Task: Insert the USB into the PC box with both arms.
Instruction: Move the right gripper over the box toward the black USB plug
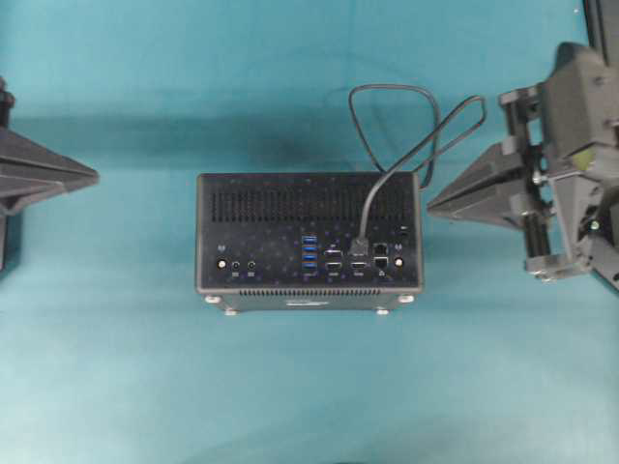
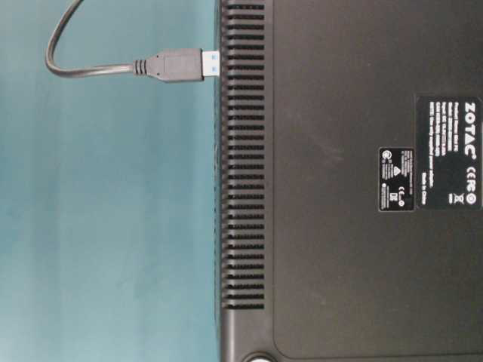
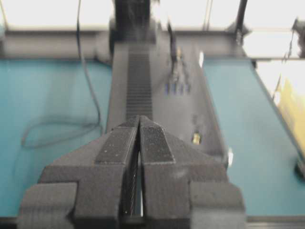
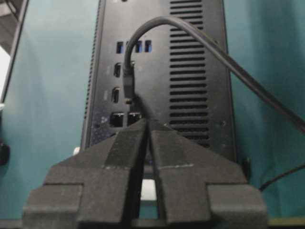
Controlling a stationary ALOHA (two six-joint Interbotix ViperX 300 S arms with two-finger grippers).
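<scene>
Right gripper [image 1: 433, 204] closed, PC box [image 2: 362, 226] labelled ZOTAC

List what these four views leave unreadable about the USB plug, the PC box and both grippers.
- USB plug: overhead view too small to tell which port it sits in.
- PC box: table-level view cuts it off at the right edge; the small label print is unreadable.
- Left gripper: overhead view cuts it off at the left edge.
- Cable: left wrist view is blurred.
- Right gripper: its fingers hide the box's near end.
</scene>
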